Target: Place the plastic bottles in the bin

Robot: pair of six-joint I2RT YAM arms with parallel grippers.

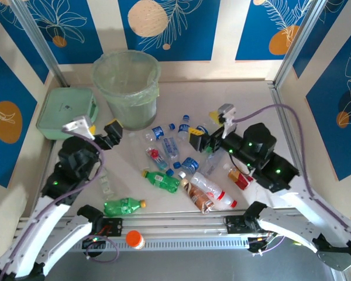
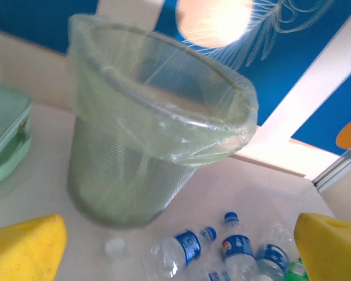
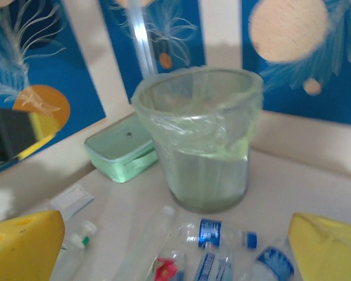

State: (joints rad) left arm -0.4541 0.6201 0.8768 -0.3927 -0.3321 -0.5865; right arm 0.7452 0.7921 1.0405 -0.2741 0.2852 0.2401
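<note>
**Fingers apart on both arms, nothing held**

Yellow pads [image 2: 24,249] of the left gripper [image 1: 103,131] stand wide apart with nothing between them. In the left wrist view they frame the bin [image 2: 123,170] straight ahead, with a few blue-labelled clear bottles [image 2: 237,249] low in the gap. The right gripper [image 1: 205,126] is spread just as wide and grips nothing. In the right wrist view its pads [image 3: 327,246] flank more of the clear bottles, with the bin standing beyond them.

From above, the left wrist sits just near-left of the bin's foot, fingers pointing far and right. Its forearm folds back over a raised elbow toward the base at the near left. The right wrist hovers at the far edge of the bottle pile, fingers pointing left toward the bin. That arm bends away to the right, then back to its base at the near right.

The plastic bottles [image 1: 181,167] lie scattered on the table [image 1: 251,105] between the two arms. Two green ones [image 1: 124,206] lie nearer the front rail. The bin stands upright at the far left-centre, with a flat green box [image 1: 67,111] just beside it.
</note>
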